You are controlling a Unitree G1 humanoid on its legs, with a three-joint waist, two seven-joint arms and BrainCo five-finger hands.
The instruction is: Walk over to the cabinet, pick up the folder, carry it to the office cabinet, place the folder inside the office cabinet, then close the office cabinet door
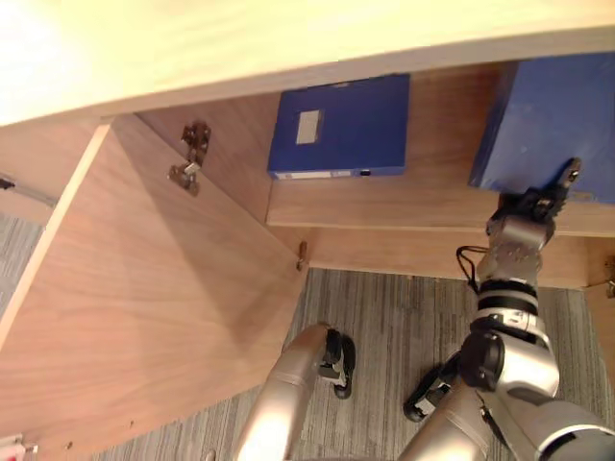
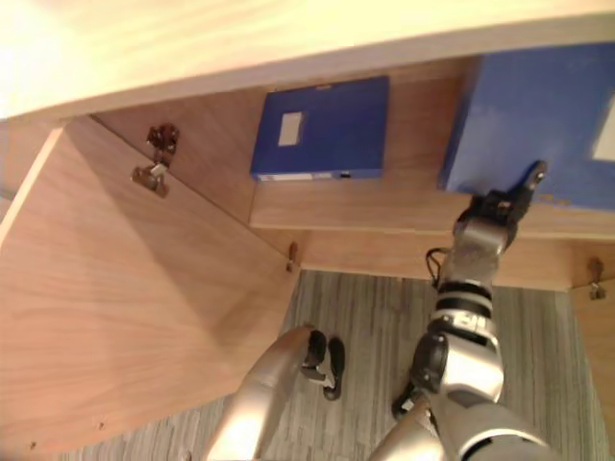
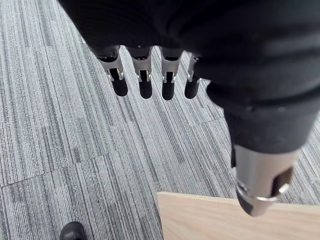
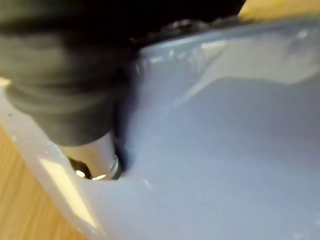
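Folder (image 1: 553, 120): blue, at the right end of the shelf (image 1: 404, 206), inside the cabinet opening, tilted, lower edge near the shelf's front edge; unclear whether resting or lifted.
Right hand (image 1: 533, 206): raised to the folder's lower edge, thumb pressed on the blue face, fingers hidden behind it; reads as a pinch.
Left hand (image 3: 145, 80): hangs low over the grey carpet (image 3: 60, 125), fingers straight and fully open, holding nothing.
Second folder (image 1: 341, 125): blue, flat at the shelf's left end, well apart from the held one.
Office cabinet door (image 1: 144, 307): swung wide open at the left, hinge (image 1: 190, 158) showing.
Done, by judgement: walking, picking up, carrying.
Under way: setting the folder inside.
Left: letting go, drawing the arm out, closing the door.
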